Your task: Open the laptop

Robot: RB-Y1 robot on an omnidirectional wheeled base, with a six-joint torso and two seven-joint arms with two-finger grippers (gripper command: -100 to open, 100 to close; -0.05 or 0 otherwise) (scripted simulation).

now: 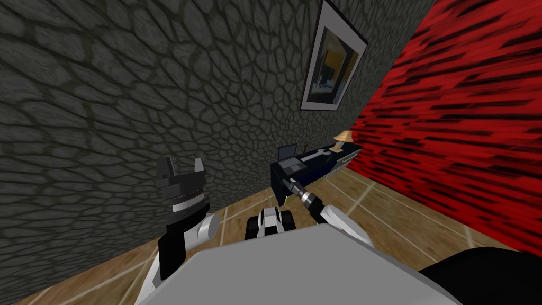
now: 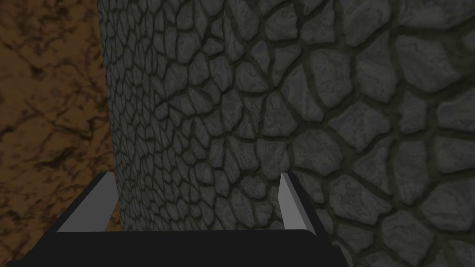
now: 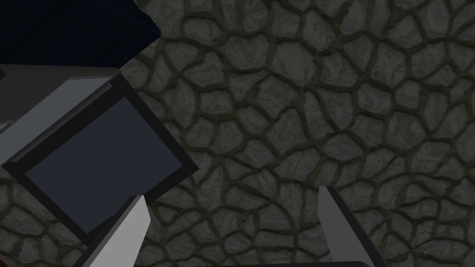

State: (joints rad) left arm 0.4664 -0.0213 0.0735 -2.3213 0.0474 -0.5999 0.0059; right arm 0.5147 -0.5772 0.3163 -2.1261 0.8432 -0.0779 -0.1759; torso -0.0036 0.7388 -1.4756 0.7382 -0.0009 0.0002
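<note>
The left pincer (image 1: 181, 168) is raised at the near left, facing the stone wall (image 1: 106, 79), well apart from the work; its two fingers stand spread with nothing between them. Further right and farther off, the laptop (image 1: 289, 158) sits on the near end of a dark blue tabletop (image 1: 309, 165) that runs along the foot of the wall, with a lamp (image 1: 343, 137) at its far end. The lid appears to stand up from the base already, the dark screen facing the robot. The right arm reaches out to it, so this arm is plainly the nearer one. The right pincer (image 3: 232, 193) is also spread and grips nothing. From its wrist camera the screen (image 3: 102, 162) lies off to one side of the gap rather than between the fingers, and one finger (image 3: 125, 227) overlaps the edge of the screen's black frame; whether it touches cannot be told. Any further push on the lid probably needs the pincer shifted sideways toward the screen, square to the hinge line.
</note>
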